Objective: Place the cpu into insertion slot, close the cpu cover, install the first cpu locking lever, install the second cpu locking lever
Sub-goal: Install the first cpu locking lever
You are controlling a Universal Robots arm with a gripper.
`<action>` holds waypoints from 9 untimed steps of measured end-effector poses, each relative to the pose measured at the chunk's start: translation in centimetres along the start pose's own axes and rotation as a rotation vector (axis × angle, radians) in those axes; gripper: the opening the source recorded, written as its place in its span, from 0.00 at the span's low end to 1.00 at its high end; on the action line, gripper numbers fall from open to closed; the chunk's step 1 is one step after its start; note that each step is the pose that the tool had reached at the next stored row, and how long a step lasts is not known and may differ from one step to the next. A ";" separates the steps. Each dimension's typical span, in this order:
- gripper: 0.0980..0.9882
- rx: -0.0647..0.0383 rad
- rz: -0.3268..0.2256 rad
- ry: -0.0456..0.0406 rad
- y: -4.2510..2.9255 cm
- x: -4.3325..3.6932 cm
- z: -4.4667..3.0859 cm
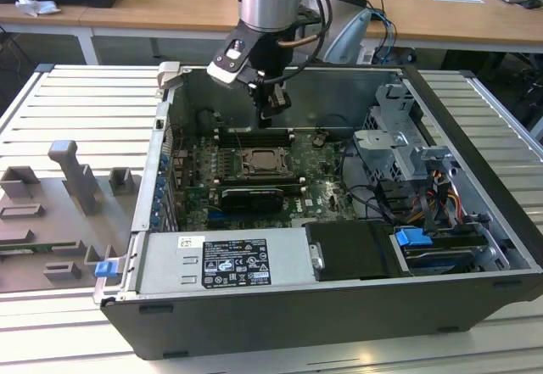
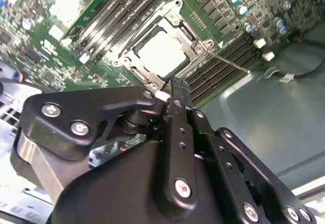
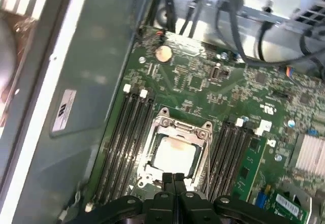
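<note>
The open computer case holds a green motherboard [image 1: 318, 175]. Near its middle is the insertion slot [image 1: 269, 164], with the pale cpu [image 3: 175, 155] lying in it. The silver cpu cover [image 3: 176, 127] lies flat around the chip, framing it in both wrist views; the cpu [image 2: 162, 54] shows through the cover's [image 2: 189, 33] window. A thin wire lever [image 2: 228, 61] runs out from one corner of the socket over the memory slots. My gripper [image 1: 273, 120] hangs just above the socket's far edge. Its black fingers [image 3: 175, 178] are pressed together with nothing between them.
Long black memory slots [image 3: 127, 137] flank the socket on both sides. A black graphics card [image 1: 250, 198] sits in front of it, and a power supply [image 1: 225, 259] in front of that. A drive cage [image 1: 399, 136] and cables fill the exterior view's right. Grey fixtures [image 1: 76, 179] stand outside the case.
</note>
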State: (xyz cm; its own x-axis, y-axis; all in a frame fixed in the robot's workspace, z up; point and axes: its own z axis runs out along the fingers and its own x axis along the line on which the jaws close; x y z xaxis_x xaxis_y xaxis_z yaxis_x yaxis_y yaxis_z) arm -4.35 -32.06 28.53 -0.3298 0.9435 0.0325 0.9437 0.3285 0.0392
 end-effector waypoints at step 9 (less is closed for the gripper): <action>0.01 0.007 -0.210 0.0082 0.00 0.00 0.02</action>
State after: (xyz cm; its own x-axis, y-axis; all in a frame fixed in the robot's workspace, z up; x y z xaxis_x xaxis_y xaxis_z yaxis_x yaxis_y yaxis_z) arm -4.35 -32.06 28.52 -0.5196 0.8538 0.0325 0.8542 0.5184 0.0392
